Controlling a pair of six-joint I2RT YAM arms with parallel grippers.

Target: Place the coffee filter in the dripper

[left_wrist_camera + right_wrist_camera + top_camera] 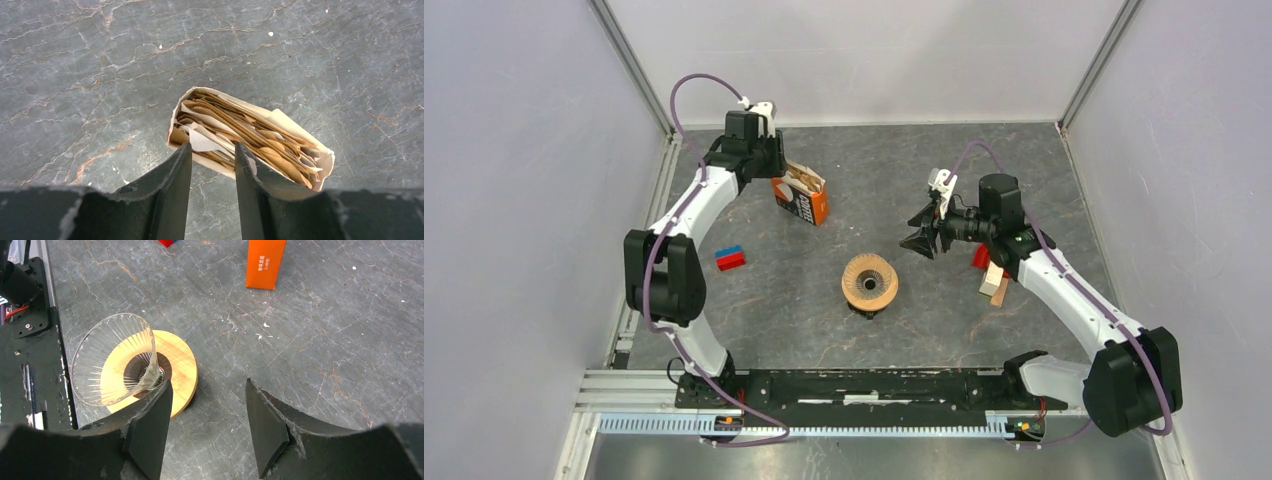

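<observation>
High rear overview; close downward wrist views, dripper (883,276) common to right.

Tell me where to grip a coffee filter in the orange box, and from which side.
Pinch the top edge of one brown filter in the open orange box, coming from above with the left gripper. The filters stand on edge, packed flat, so the jaws likely need to straddle one sheet.

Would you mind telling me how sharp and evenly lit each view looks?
Top external: soft, even light, faint shadows, the dripper sharp. Left wrist: the filter box crisp, the dark fingers softer at the bottom edge. Right wrist: the dripper's glass ribs clear, no strong glare.
</observation>
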